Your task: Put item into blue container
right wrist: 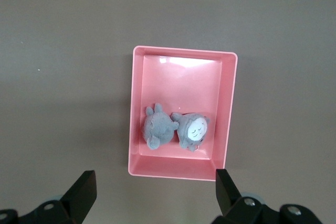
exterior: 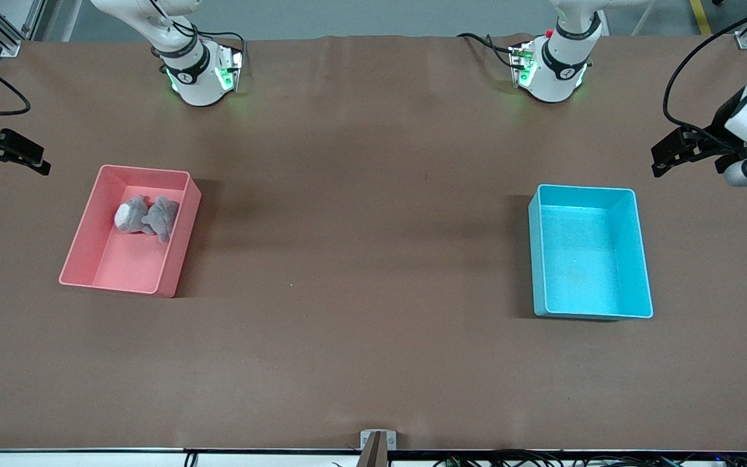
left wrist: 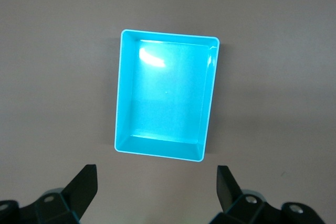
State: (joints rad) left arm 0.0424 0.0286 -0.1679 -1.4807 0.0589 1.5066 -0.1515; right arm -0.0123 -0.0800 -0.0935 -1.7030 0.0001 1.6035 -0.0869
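Two little grey plush toys (exterior: 146,217) are what's up for grabs here, lying side by side and touching in the pink bin (exterior: 82,237), in the half of it farther from the front camera. In the right wrist view you can see one plush face-up with a pale sleepy face (right wrist: 193,131) and the other showing its plain grey side (right wrist: 157,131). The pair is lined up across the bin's short width, while the bin's own long axis runs toward and away from the front camera.

The pink bin sits at the right arm's end of the table, and the right gripper (exterior: 7,152) hangs at that end's edge, just beside the bin, with its fingers (right wrist: 84,195) spread wide and nothing in them. So I'd say the right arm is clearly the closer one for the pick.

One blue container (exterior: 642,259) sits well apart, toward the left arm's end, empty, long axis the same way as the pink bin's. The left gripper (exterior: 678,152) hovers just off that end too, also wide open and holding nothing, with the container's rim (left wrist: 122,87) showing in the left wrist view.

Count: two plushies, one pink bin, one blue container, two arms.
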